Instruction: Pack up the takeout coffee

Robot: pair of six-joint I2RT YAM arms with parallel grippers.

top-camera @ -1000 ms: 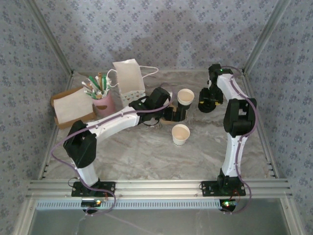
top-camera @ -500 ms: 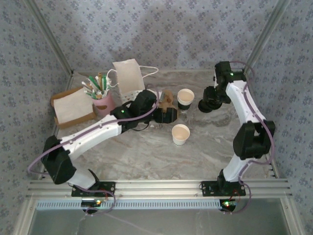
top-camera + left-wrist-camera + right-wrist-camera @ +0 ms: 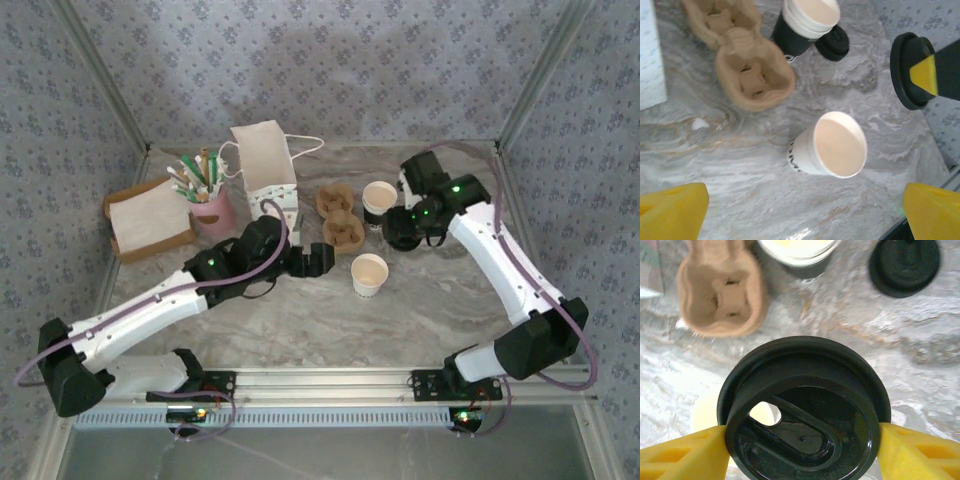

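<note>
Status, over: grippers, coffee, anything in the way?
Left gripper open, empty. Right gripper shut on black lid. Near cup and far cup both unlidded. Carrier sits beside them, not blocking.

The top camera looks down from high at the near edge over the whole counter (image 3: 300, 320). Both wrist cameras face down, close, sharing the brown carrier (image 3: 752, 75).

Robot lab test booth, dressed as café counter. Patterned wallpaper panels (image 3: 330, 60) on three sides, set in bare aluminium frame (image 3: 105, 80). Left arm (image 3: 150, 305) and right arm (image 3: 500, 262) bolted to slotted rail (image 3: 320, 378) at near edge. Marble-look tabletop (image 3: 290, 315). Takeout props: white paper bag (image 3: 265, 165), brown cup carrier (image 3: 338, 215), paper cup (image 3: 369, 273), pink cup of sticks (image 3: 210, 205).
</note>
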